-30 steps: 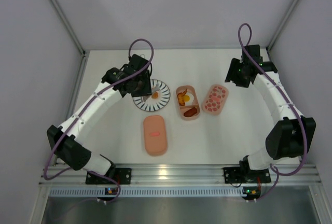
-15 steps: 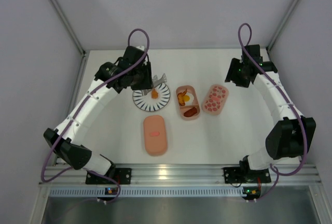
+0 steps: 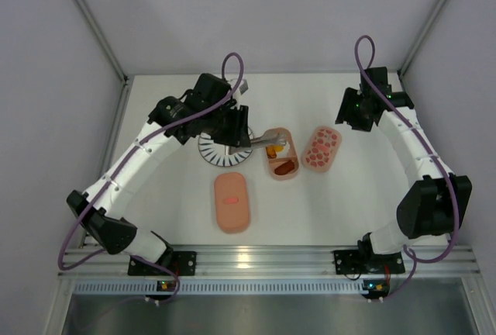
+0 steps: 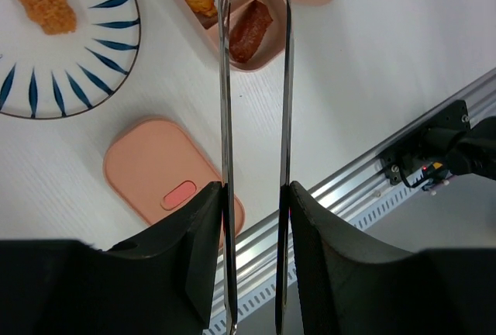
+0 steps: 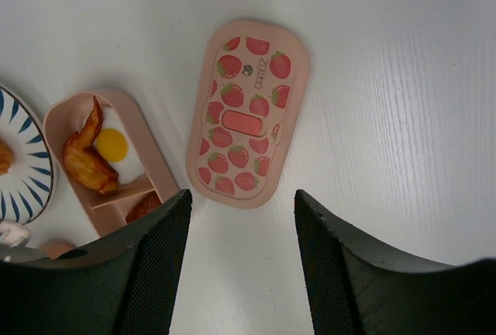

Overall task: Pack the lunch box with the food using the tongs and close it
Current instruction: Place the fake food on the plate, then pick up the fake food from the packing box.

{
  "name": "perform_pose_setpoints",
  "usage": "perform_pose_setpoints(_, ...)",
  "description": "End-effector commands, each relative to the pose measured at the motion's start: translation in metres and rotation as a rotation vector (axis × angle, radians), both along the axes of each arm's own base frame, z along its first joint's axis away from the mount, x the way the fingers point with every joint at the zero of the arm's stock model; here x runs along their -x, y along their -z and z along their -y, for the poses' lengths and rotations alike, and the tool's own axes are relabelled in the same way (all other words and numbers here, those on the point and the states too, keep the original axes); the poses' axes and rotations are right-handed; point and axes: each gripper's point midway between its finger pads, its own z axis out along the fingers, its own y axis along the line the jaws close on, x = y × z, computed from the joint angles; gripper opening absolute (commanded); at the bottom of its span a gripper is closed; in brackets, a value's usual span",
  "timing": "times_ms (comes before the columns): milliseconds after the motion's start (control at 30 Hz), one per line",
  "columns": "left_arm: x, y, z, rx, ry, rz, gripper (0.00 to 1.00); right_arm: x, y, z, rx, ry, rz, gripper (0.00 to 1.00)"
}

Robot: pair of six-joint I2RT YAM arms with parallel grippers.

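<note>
My left gripper [image 4: 256,191] is shut on the slim silvery tongs [image 4: 225,79], one finger outside each arm. The tongs [image 3: 260,138] reach right over the pink lunch box tray [image 3: 280,153]; their tips run out of the left wrist view. The tray [image 5: 58,114] holds a chicken wing [image 5: 81,157], a fried egg [image 5: 112,145] and a brown sausage [image 4: 249,31]. One orange piece of food [image 4: 46,5] lies on the striped plate [image 4: 101,56]. My right gripper [image 5: 240,199] hangs open above the table, close to the strawberry lid [image 5: 246,122].
A plain pink lid with a red mark [image 3: 232,202] lies in front of the plate [image 3: 214,153]. The strawberry lid [image 3: 322,147] sits right of the tray. A metal rail [image 3: 263,260] runs along the near edge, and white walls close in both sides.
My left arm has swung right from the plate to the tray, carrying the tongs. The orange piece stays on the plate. The right arm has not moved.
</note>
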Motion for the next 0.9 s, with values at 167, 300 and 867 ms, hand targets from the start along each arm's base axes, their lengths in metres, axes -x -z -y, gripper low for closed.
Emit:
perform_pose_setpoints(167,0.011,-0.015,0.037,0.034,0.188,0.083,0.43,-0.001,-0.021,-0.004,0.001,-0.007,0.039,0.55)
perform_pose_setpoints(300,0.011,-0.006,0.038,-0.002,0.201,0.077,0.43,0.000,-0.021,-0.004,0.005,-0.007,0.038,0.55)
perform_pose_setpoints(867,0.014,0.028,0.036,-0.092,0.250,0.040,0.43,0.003,-0.013,-0.004,0.005,-0.008,0.030,0.55)
